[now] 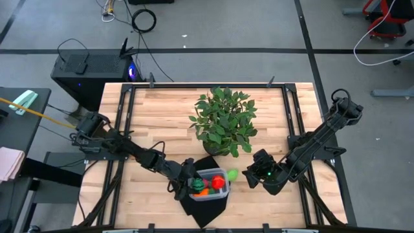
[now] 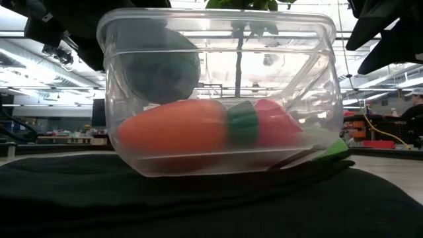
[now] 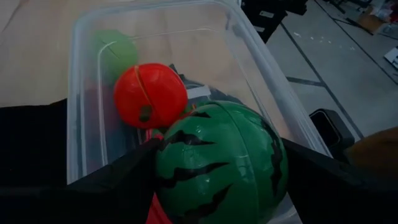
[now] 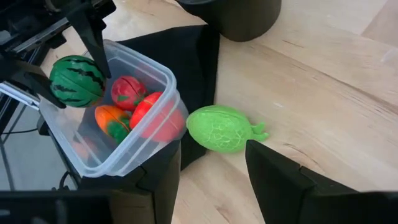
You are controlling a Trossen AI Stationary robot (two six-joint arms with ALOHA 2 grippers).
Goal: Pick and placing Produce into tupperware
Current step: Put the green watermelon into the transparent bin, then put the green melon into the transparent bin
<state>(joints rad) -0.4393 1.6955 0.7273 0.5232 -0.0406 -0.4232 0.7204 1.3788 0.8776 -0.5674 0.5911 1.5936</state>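
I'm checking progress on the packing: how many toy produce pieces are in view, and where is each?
5. In the clear plastic tub: a red ball, an orange carrot, another red piece. The striped green watermelon ball is in the left gripper above the tub. A light-green piece lies on the wooden table beside it.

My high view: straight down on whole surface [image 1: 162, 116]. Low view: level, pressed against tub [image 2: 218, 92]. Left wrist: close above tub [image 3: 261, 68]. Right wrist: farther off, facing same tub [image 4: 124, 124]. All four share it.
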